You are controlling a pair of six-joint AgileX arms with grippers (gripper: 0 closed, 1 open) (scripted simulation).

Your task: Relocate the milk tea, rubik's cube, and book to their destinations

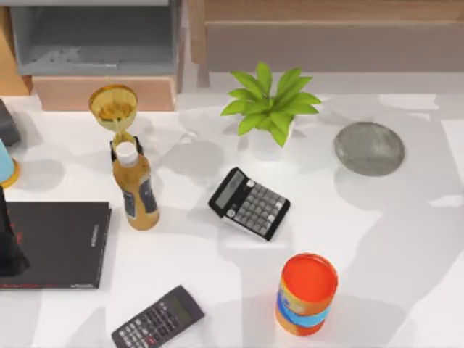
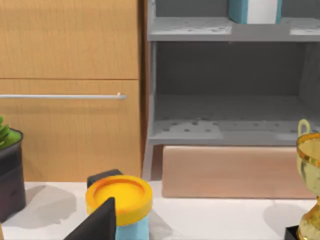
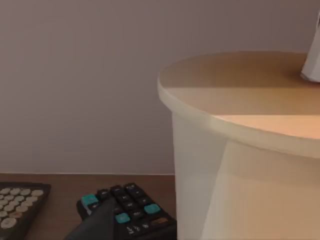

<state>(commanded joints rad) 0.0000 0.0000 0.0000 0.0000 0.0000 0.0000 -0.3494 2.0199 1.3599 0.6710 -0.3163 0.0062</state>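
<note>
Milk tea (image 3: 245, 150) we see upright, tan lid, white straw base, just beside a calculator (image 3: 125, 210), blue book (image 2: 253, 11) upright on the shelf (image 2: 200, 30).

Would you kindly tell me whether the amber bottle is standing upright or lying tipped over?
Upright: the top view looks down on the amber bottle and its white cap.

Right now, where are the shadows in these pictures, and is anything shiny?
Top view: big soft grey arm shadows cross the white table, and the plant and orange can cast shadows. Left wrist view: the gold trophy shows bright glints, and the grey shelf is dim inside. Right wrist view: the milk tea lid is half lit, half shaded.
</note>
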